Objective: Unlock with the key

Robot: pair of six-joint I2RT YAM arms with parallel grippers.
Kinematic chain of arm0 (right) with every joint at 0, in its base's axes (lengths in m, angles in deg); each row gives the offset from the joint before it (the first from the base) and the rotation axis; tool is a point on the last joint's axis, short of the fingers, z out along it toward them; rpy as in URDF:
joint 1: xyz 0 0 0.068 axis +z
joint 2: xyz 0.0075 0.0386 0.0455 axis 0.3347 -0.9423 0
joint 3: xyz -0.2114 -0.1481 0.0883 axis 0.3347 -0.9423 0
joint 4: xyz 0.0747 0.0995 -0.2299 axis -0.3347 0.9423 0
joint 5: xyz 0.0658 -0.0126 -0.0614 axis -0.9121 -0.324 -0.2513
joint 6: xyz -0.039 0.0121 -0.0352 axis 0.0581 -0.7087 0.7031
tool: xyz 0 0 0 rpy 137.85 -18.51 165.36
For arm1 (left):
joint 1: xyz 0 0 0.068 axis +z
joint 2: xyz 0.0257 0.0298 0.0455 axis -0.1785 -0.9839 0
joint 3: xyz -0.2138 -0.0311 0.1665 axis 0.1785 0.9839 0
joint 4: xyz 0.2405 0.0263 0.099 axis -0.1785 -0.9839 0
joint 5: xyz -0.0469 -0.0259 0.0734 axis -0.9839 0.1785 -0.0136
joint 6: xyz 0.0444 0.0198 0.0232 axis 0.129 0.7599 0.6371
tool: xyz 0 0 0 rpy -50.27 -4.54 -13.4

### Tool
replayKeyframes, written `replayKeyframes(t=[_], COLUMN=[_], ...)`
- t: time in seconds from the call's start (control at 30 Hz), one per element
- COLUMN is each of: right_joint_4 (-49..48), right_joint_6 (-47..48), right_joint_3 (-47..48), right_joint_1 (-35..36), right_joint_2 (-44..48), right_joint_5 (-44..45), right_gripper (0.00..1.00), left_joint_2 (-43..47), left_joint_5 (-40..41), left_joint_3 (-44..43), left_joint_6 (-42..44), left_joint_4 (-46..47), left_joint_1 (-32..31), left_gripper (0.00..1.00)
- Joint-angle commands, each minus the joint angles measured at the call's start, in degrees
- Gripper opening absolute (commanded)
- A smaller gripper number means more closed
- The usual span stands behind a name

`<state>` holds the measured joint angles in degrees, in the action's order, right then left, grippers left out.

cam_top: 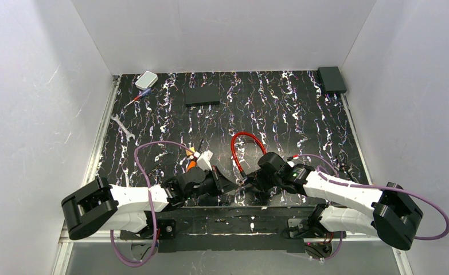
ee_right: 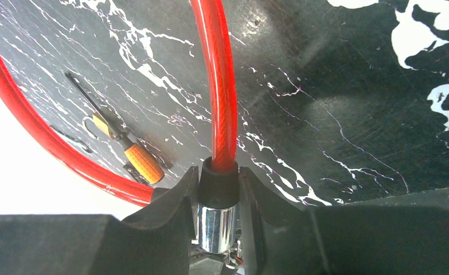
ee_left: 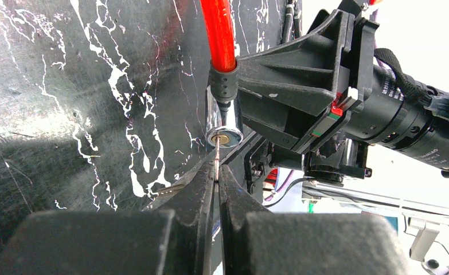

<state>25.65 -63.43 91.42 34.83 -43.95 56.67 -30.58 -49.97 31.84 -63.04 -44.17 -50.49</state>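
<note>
Key (ee_left: pixel 217 156) is showing as a thin blade, edge-on, its tip sitting at the brass keyhole of the lock (ee_left: pixel 226 123). Left pincer (ee_left: pixel 217 173) is pinching it closed just short of the lock. Right pincer (ee_right: pixel 218 184) is clamping the lock's barrel where the red cable (ee_right: pixel 221 86) enters. Pushing off-axis is risking a bent blade or a slipping key. No readable writing is showing.

I count one red cable lock (cam_top: pixel 248 134), one thin metal key (ee_left: pixel 217 153), two flat black boxes (cam_top: pixel 202 95), one white box (cam_top: pixel 146 79), one silver wrench (cam_top: pixel 121 127), one orange-handled screwdriver (ee_right: pixel 143 162), one red-and-blue tool (cam_top: pixel 137 98).
</note>
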Motion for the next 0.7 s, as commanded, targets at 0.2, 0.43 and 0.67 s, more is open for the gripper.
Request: replayKeyframes(t=[0.2, 0.43, 0.67], right_joint_4=[-0.1, 2.2, 7.4], right_joint_6=[-0.4, -1.1, -1.7], right_joint_3=[3.8, 5.1, 8.7], right_joint_1=[0.0, 0.1, 1.2], right_joint_2=[0.4, 0.3, -0.9], right_joint_5=[0.3, 1.1, 2.6], right_gripper=[0.01, 0.01, 0.01], left_joint_2=[-0.4, 1.3, 0.5], left_joint_5=[2.0, 2.4, 1.9], left_joint_3=[-2.2, -1.7, -2.6], left_joint_6=[0.3, -1.7, -1.7], left_joint_4=[0.7, 0.8, 0.8], left_joint_1=[0.0, 0.0, 0.0], left_gripper=[0.00, 0.00, 0.00])
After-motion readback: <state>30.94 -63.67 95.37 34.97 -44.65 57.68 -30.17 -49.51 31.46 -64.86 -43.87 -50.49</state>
